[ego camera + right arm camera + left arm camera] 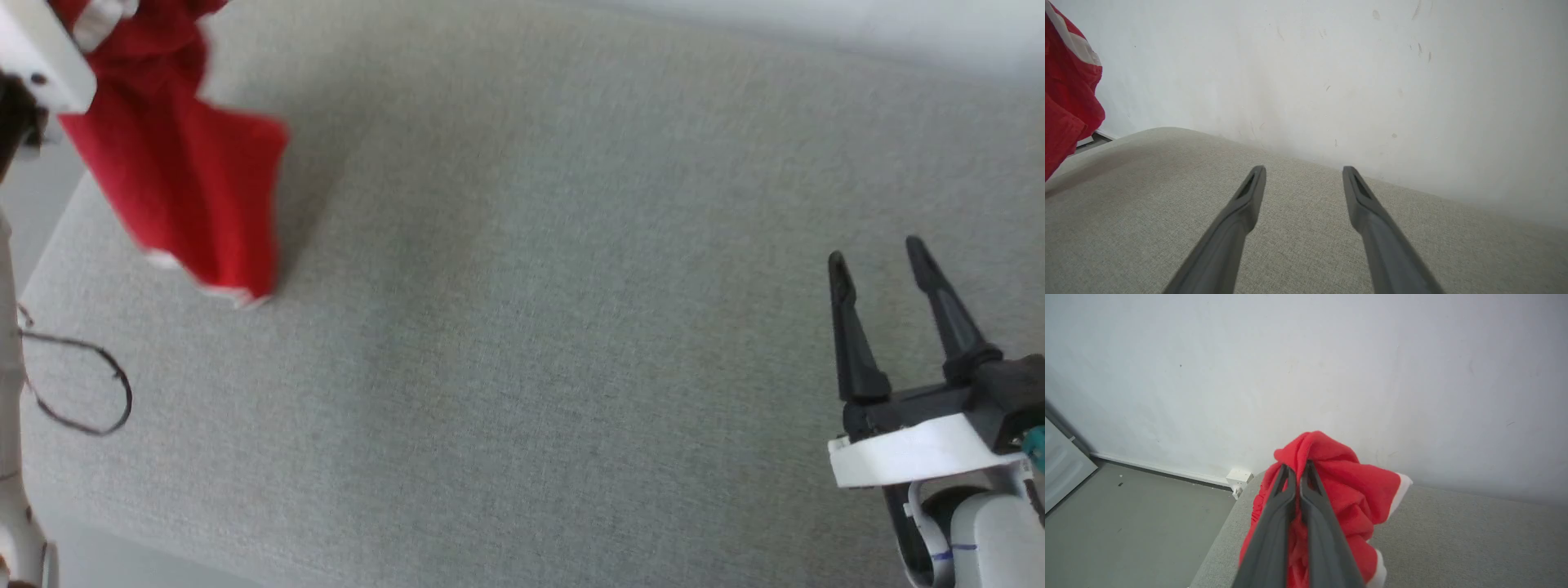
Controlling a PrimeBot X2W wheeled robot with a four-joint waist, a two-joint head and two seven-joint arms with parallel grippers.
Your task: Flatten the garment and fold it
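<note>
You were mid-lift, left end effector clamped shut on the bunched red shorts over the far left corner of the desk, right end effector wide open and empty, so flattening probably needed its grip on a hem.

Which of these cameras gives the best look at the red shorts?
The left wrist view: the shorts are close, sharp, centred, bunched in the shut left hand. The head view shows them dangling, blurred, at its upper left; the right wrist view catches a strip at its left edge.
</note>
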